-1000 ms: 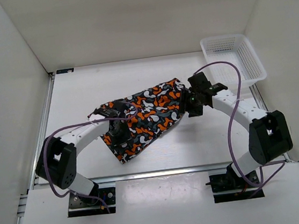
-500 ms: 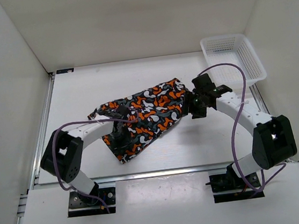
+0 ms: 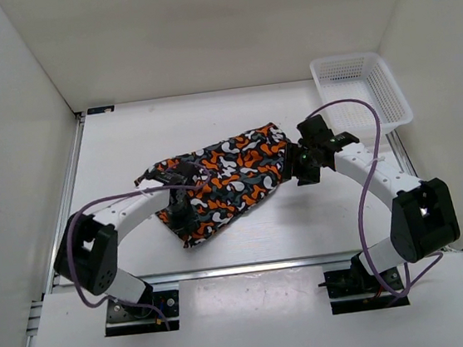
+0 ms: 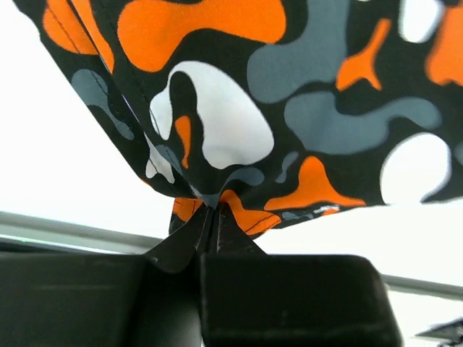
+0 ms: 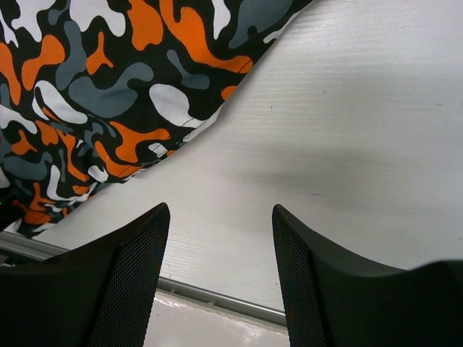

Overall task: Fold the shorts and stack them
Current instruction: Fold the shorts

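Clamped since a moment ago with the left gripper [image 4: 210,217] on a corner of the shorts [image 3: 231,169], likely to lift and fold, leaving the right gripper [image 5: 221,210] spread, empty alongside.

Matt cloth shorts [image 3: 231,173], plastic mesh basket [image 3: 395,92]

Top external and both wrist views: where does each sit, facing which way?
Top external: above and behind, looking down on the table, shorts, basket; both arms show.
Left wrist: on the left arm, facing the shorts' edge; jaws shut on it.
Right wrist: on the right arm, facing table beside the shorts; jaws open, empty.
Shared: all see the shorts.
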Controlling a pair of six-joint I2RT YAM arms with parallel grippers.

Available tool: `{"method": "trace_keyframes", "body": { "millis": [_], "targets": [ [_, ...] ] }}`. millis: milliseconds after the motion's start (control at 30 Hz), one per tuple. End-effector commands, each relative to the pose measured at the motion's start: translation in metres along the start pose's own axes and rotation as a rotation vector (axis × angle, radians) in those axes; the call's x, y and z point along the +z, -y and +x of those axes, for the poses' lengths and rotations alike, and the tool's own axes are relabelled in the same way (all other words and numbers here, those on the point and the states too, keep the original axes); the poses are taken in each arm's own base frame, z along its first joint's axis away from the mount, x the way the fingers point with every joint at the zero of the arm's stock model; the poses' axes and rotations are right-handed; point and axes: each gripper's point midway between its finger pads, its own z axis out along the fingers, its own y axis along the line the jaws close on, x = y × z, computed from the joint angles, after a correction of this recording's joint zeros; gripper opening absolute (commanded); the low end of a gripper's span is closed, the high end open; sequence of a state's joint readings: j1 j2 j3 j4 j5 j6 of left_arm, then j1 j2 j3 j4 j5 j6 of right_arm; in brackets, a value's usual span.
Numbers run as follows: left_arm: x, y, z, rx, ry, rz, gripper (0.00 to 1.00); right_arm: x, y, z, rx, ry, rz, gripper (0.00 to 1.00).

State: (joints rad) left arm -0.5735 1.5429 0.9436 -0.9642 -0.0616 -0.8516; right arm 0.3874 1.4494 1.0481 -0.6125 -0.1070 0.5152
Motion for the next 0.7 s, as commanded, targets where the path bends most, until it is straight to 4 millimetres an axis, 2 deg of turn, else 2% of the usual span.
{"method": "trace_keyframes", "body": {
  "millis": [0, 100, 167, 200, 233, 333, 433, 500, 533, 567, 600, 667],
  "targets": [
    [-0.033, -0.008, -0.007, -0.023, 0.078, 0.005, 0.1, -0.006, 0.0, -0.001, -0.016, 0.015, -0.004, 0.64],
    [-0.033, -0.015, 0.0, -0.033, 0.073, 0.0, 0.12, -0.005, 0.003, 0.003, -0.014, 0.006, 0.001, 0.64],
    [-0.022, -0.027, 0.009, -0.06, 0.042, -0.039, 0.33, -0.003, 0.003, 0.003, -0.014, 0.007, 0.0, 0.64],
    [-0.017, -0.024, 0.008, -0.074, 0.034, -0.012, 0.5, -0.003, 0.003, 0.004, -0.014, 0.007, 0.0, 0.64],
    [-0.011, -0.027, 0.007, -0.096, 0.019, -0.014, 0.6, -0.003, 0.001, 0.002, -0.016, 0.01, -0.013, 0.64],
    [0.006, -0.024, 0.014, -0.139, -0.018, 0.003, 0.6, 0.0, 0.002, 0.003, -0.014, 0.002, -0.009, 0.64],
    [0.012, -0.022, 0.018, -0.197, -0.028, 0.011, 0.58, 0.003, 0.01, -0.005, 0.026, 0.007, -0.013, 0.64],
    [0.013, -0.019, 0.022, -0.22, -0.048, 0.026, 0.62, 0.005, 0.017, -0.012, 0.048, 0.011, -0.023, 0.64],
    [0.016, -0.019, 0.025, -0.229, -0.058, 0.029, 0.75, 0.005, 0.016, -0.019, 0.062, 0.018, -0.049, 0.64],
    [0.019, -0.02, 0.026, -0.238, -0.059, 0.028, 0.8, 0.006, 0.026, -0.029, 0.101, 0.032, -0.053, 0.65],
    [0.019, -0.014, 0.023, -0.251, -0.051, 0.056, 0.84, 0.007, 0.028, -0.033, 0.118, 0.035, -0.07, 0.65],
    [0.026, -0.01, 0.023, -0.251, -0.065, 0.053, 0.84, 0.011, 0.037, -0.045, 0.173, 0.041, -0.09, 0.65]
  ]
}}
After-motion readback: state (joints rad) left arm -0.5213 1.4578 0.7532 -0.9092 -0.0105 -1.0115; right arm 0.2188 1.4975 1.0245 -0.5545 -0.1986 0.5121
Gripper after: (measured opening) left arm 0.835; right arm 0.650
